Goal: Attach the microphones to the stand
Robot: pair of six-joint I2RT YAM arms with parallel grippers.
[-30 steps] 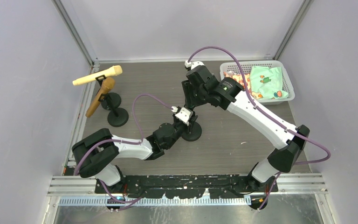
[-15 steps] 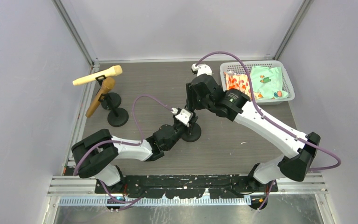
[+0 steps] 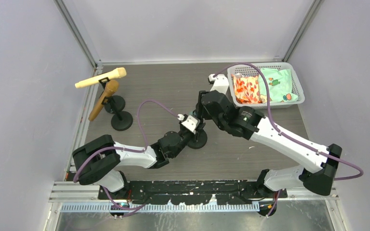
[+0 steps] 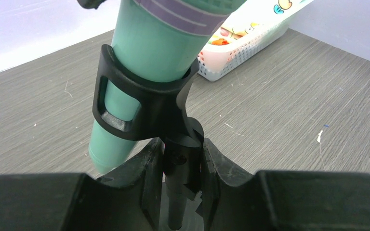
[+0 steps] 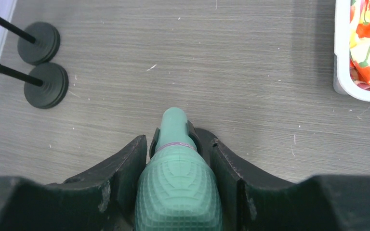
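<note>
The left pincer (image 4: 180,163) is clenched on the thin black stem of the stand (image 4: 176,207), its 2 dark fingers (image 4: 147,166) pressed against the stem from either side just under the joint. Above that joint the stand's black clip (image 4: 139,103) is seen, and the handle of the mint-green microphone (image 4: 159,43) is seated in it, tilted, with the butt end poking out below the clip. In the top view the stand's round base (image 3: 198,140) is set flat on the desk (image 3: 164,86), near the middle.

The right pincer (image 5: 176,144) is closed on the same microphone, gripped at its ribbed, rounded head, with the handle pointing away from the wrist. A thin purple band is visible where head and handle meet.

Well apart, at the far left of the desk, the cream-yellow microphone (image 3: 101,78) is carried almost level and the golden-brown microphone (image 3: 104,98) is carried steeply tilted just below it. Each is mounted on a black stand of its own; the farther base (image 3: 115,103) and the nearer base (image 3: 122,122) lie just beside each other.

At the far right corner a white basket (image 3: 297,85) is placed, with an orange floral cloth (image 3: 246,89) and a pale green printed cloth (image 3: 277,83) inside it.
</note>
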